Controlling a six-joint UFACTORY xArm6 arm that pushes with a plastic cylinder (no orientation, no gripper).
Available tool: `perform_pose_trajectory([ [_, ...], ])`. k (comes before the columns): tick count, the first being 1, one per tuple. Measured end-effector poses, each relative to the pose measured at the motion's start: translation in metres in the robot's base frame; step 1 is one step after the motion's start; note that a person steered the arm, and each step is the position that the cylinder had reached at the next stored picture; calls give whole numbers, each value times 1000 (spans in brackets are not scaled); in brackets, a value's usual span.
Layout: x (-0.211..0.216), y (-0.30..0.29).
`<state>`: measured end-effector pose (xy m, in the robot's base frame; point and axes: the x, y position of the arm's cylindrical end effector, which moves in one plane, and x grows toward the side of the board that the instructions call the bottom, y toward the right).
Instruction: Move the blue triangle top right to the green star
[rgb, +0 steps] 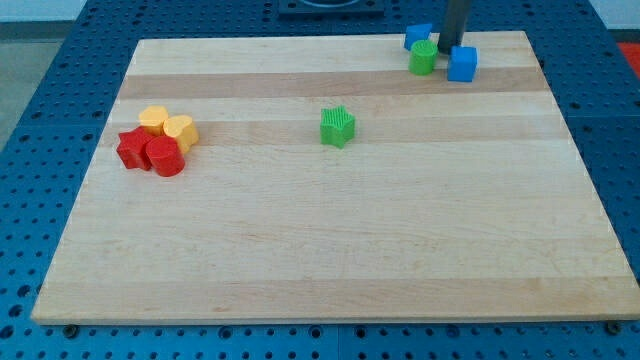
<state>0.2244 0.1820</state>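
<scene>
The green star (337, 126) stands near the middle of the board, a little above centre. At the view's top right, three blocks cluster together. One is a blue block (417, 37) whose shape I cannot make out, partly behind the others. Below it is a green round block (423, 58), with a blue cube-like block (462, 63) to the right. My tip (443, 50) comes down between the green round block and the blue cube-like block, just right of the upper blue block.
At the view's left, two yellow blocks (153, 120) (181, 131) and two red blocks (133, 147) (165, 158) sit bunched together. The board's top edge (300, 42) runs close behind the blue cluster. A blue pegboard (40, 150) surrounds the board.
</scene>
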Motion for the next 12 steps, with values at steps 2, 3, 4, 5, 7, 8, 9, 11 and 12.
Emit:
perform_pose_trajectory([
  [2,-24,4],
  [3,-32,-27],
  [4,-28,-64],
  [5,-14,-93],
  [7,-1,-156],
  [8,6,-176],
  [9,22,-176],
  [11,23,-135],
  [12,31,-127],
])
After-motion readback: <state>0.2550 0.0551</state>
